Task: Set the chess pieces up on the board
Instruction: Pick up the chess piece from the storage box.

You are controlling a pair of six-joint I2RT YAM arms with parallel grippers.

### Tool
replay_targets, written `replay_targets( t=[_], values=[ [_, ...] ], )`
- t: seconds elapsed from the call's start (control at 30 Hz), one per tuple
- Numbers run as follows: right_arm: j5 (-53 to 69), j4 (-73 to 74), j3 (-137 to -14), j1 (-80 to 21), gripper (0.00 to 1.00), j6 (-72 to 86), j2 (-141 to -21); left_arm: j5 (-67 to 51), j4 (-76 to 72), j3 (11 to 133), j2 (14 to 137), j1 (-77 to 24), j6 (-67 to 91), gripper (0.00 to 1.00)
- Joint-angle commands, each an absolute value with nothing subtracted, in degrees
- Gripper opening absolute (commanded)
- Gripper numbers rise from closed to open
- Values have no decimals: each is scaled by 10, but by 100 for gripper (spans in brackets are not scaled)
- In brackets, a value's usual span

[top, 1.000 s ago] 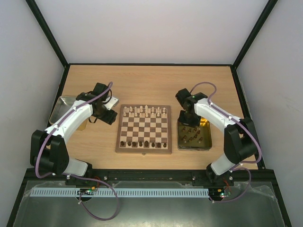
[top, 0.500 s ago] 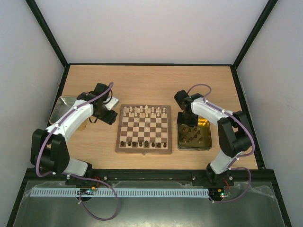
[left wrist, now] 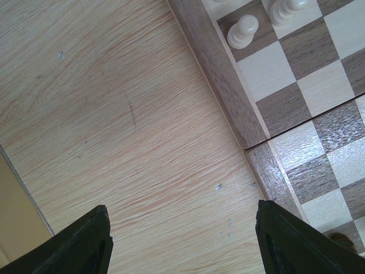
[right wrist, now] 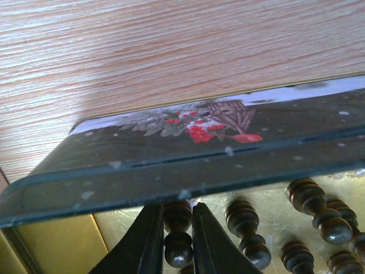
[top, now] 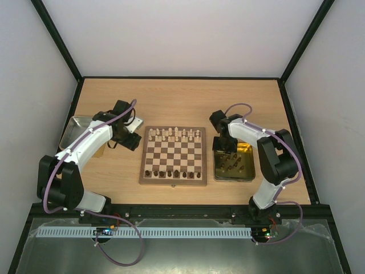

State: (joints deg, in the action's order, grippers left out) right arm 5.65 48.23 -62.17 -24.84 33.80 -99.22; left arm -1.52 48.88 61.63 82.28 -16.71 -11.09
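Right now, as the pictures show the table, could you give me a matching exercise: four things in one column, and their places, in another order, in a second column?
Things:
1. pale chess pieces
2. dark chess pieces standing on the board
3. gold tray
4. silver tray

Places:
A. on the table, right of the board
B. the board's near row
C. on the table, left of the board
D. the board's far rows

Pairs: 1-D, 2-B, 3-A, 4-C
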Motion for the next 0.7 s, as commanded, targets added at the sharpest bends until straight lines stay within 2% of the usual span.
replay_targets(
  t=[0.0, 0.17, 0.4, 0.67],
  values=[
    [54, 479, -617, -246, 12, 334, -996, -10, 497, 613, 825, -169, -107, 69],
    [53, 484, -610, -246, 10, 336, -985, -11, 497, 613, 825, -169, -108, 69],
    [45, 500, -605, -246, 2, 331, -967, -10, 497, 612, 825, -169, -108, 69],
    [33, 517, -610, -246, 2, 328, -953, -9, 495, 610, 822, -169, -108, 69]
  ],
)
